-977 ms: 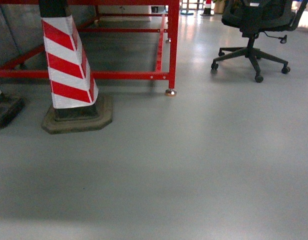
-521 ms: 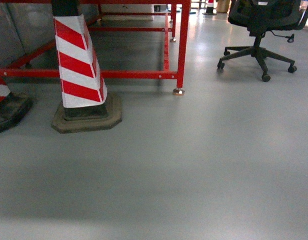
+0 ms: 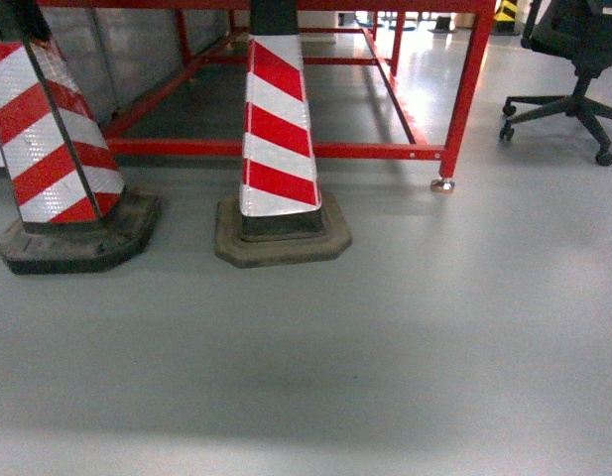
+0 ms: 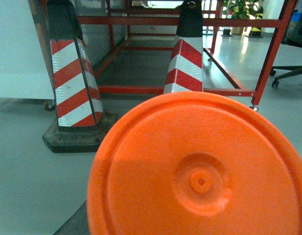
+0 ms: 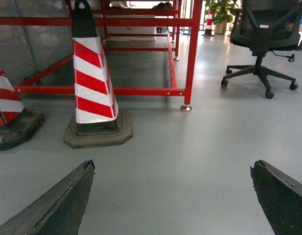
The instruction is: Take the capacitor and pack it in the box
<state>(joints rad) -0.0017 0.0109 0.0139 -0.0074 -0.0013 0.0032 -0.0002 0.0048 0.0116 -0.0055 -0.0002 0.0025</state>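
The capacitor is held in my left gripper; the box is not in view. The capacitor's large orange round plastic surface (image 4: 199,171) with a central dimple fills the lower part of the left wrist view, close to the camera. It hides the left gripper's fingers; only a dark wedge (image 4: 75,225) shows at its lower left. In the right wrist view my right gripper (image 5: 173,167) is open above bare grey floor, its two dark fingertips (image 5: 84,176) far apart with nothing between them. No gripper appears in the head view.
Two red-and-white striped cones (image 3: 278,149) (image 3: 48,139) stand on dark bases just ahead. Behind them is a red metal frame (image 3: 464,99) on small feet. A black office chair (image 3: 578,59) is at the far right. Grey floor (image 3: 385,347) lies in front.
The head view has swung left: the cone has slid from the left to the middle, a second cone has come in at the left, and the chair has moved to the right edge.
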